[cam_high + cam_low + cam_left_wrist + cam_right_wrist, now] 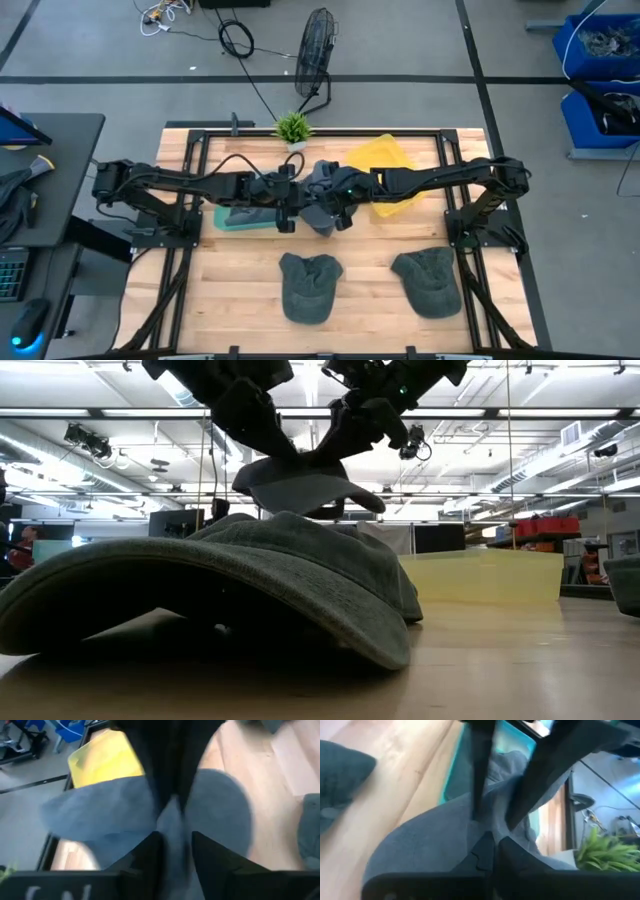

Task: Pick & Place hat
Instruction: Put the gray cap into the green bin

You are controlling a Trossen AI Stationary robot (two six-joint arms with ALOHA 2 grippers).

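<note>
A grey cap (320,186) hangs in the air over the middle of the table, between the teal tray (238,218) and the yellow tray (385,168). In the low view the cap (300,486) is clear of the wood, brim pointing right. My left gripper (296,212) and my right gripper (336,212) meet at it from opposite sides, the right one shut on it, the left one still closing. Two dark green caps (308,286) (428,281) lie flat on the near part of the table. One of them (230,585) fills the foreground of the low view. My left gripper is closing on a bunched fold of the grey cap's crown (173,826) between its two fingers (150,851). It comes slanting down from the table's left (250,415). The cap is lifted clear and spreads out to both sides beyond the fingers. My right gripper is shut on a ridge of the grey cap's cloth (488,826) at its fingertips (480,855). It comes slanting down from the table's right (365,420), just opposite the left fingers. The cap hangs clear of the table below it.
A small potted plant (293,127) stands at the far edge. The black frame rails (452,150) border the wood on the left, right and far sides. A fan (316,50) and cables lie on the floor beyond. Bare wood (365,300) shows between the two green caps.
</note>
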